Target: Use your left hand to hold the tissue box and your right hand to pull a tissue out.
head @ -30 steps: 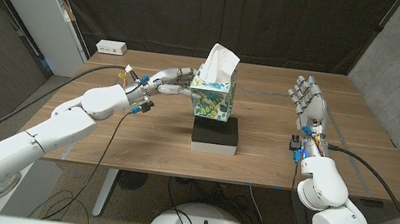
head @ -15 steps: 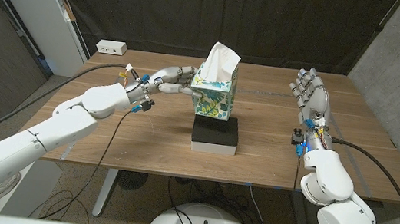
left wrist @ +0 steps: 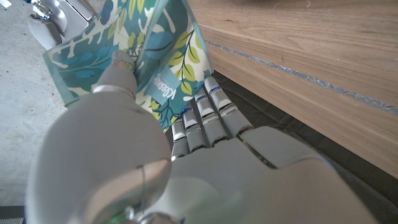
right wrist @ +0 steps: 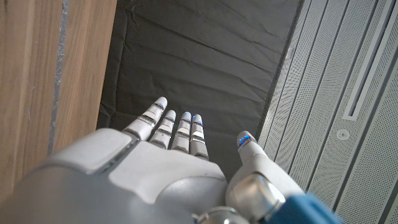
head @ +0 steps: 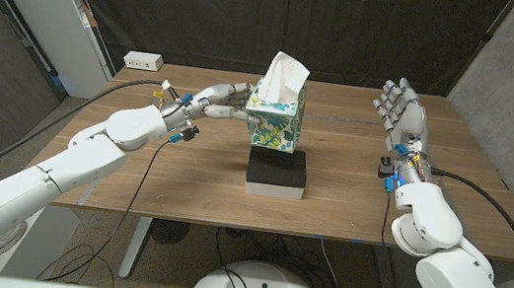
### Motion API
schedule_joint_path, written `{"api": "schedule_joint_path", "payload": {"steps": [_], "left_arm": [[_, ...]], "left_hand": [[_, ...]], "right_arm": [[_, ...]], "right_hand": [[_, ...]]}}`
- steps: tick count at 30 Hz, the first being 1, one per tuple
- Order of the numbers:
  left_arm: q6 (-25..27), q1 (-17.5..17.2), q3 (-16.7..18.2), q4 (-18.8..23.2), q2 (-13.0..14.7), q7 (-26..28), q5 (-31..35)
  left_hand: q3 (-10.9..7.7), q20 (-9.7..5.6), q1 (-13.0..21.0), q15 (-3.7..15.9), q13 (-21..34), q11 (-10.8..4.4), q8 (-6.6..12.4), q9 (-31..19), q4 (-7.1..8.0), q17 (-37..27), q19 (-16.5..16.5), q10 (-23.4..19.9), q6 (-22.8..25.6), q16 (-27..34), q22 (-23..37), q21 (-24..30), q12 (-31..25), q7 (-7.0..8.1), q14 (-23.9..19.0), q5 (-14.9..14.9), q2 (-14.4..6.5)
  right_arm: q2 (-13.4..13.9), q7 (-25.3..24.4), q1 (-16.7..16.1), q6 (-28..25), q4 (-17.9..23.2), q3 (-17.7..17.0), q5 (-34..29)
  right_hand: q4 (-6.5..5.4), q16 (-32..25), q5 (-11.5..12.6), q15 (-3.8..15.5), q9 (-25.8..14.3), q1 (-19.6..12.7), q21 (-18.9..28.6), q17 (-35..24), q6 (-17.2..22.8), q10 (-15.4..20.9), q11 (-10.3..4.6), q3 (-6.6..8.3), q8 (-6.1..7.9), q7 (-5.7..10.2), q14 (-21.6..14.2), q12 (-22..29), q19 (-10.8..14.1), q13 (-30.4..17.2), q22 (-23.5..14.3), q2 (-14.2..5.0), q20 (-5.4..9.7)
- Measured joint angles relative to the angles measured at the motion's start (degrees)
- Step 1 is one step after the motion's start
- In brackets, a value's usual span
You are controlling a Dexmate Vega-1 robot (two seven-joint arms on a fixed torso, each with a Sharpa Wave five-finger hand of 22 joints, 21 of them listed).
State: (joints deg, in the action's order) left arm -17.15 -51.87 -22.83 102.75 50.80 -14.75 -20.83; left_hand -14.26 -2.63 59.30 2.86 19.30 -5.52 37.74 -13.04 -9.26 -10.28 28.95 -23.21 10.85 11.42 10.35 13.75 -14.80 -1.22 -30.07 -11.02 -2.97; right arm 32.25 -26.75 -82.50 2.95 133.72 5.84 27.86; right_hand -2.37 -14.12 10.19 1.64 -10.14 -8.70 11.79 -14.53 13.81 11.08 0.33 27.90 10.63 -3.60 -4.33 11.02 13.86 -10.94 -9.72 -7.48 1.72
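Right hand point(head: 402, 115), empty and fingers spread, has lifted over the last second but remains well off from the tissue box point(head: 275, 119), which left hand point(head: 224, 100) grips above its black block point(head: 277, 171); pull not begun.

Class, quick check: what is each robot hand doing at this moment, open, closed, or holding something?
Left hand: holding the tissue box, fingers on its side.
Right hand: open, fingers apart, holding nothing, away from the box.
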Motion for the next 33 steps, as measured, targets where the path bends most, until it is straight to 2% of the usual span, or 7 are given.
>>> {"api": "schedule_joint_path", "payload": {"steps": [20, 25, 33], "left_arm": [[0.52, 0.51, -0.2, 0.22, -0.12, 0.0, 0.19], [0.84, 0.55, -0.29, 0.41, -0.13, 0.01, 0.28], [1.18, 0.55, -0.33, 0.83, -0.13, 0.22, 0.44]], "left_hand": [[-0.44, 0.0, 0.34, -0.02, -0.01, 0.0, -0.03, 0.0, 0.08, 0.04, 0.0, 0.0, 0.0, 0.07, 0.0, -0.23, 0.44, 0.0, 0.02, -0.07, -0.32], [-0.5, 0.0, 0.34, -0.27, -0.01, 0.0, -0.03, 0.0, 0.04, 0.03, 0.0, 0.0, 0.0, 0.06, 0.0, -0.23, 0.43, 0.0, -0.15, -0.25, -0.32], [-0.49, 0.0, 0.33, -0.22, 0.26, 0.32, 0.2, 0.0, 0.04, 0.01, 0.0, -0.32, 0.0, 0.06, 0.0, -0.23, 0.43, 0.0, -0.2, -0.25, -0.33]], "right_arm": [[2.59, 0.07, 1.15, -4.72, 2.31, -2.96, 2.16], [4.18, -0.32, 0.93, -6.33, 3.14, -3.77, 0.02], [8.55, -0.53, 0.7, -9.61, 4.6, -4.83, -6.93]], "right_hand": [[-0.46, 0.0, 0.0, 0.01, 0.0, 0.0, 0.0, 0.01, 0.0, -0.01, -0.01, 0.46, 0.0, 0.0, 0.01, 0.0, -0.01, 0.0, 0.0, 0.0, 0.01], [-0.65, 0.29, 0.0, 0.41, 0.0, 0.0, -0.44, -0.27, 0.01, -0.03, -0.46, 0.98, 0.0, 0.02, 1.28, 0.0, -0.84, 0.0, 0.0, 0.0, 0.72], [-1.34, 0.4, 0.22, 0.51, 0.0, 0.0, -0.44, -0.27, 1.03, 0.8, -1.48, 1.66, 0.14, 1.04, 1.56, 0.24, -1.25, 0.0, 0.0, 0.0, 0.42]]}}
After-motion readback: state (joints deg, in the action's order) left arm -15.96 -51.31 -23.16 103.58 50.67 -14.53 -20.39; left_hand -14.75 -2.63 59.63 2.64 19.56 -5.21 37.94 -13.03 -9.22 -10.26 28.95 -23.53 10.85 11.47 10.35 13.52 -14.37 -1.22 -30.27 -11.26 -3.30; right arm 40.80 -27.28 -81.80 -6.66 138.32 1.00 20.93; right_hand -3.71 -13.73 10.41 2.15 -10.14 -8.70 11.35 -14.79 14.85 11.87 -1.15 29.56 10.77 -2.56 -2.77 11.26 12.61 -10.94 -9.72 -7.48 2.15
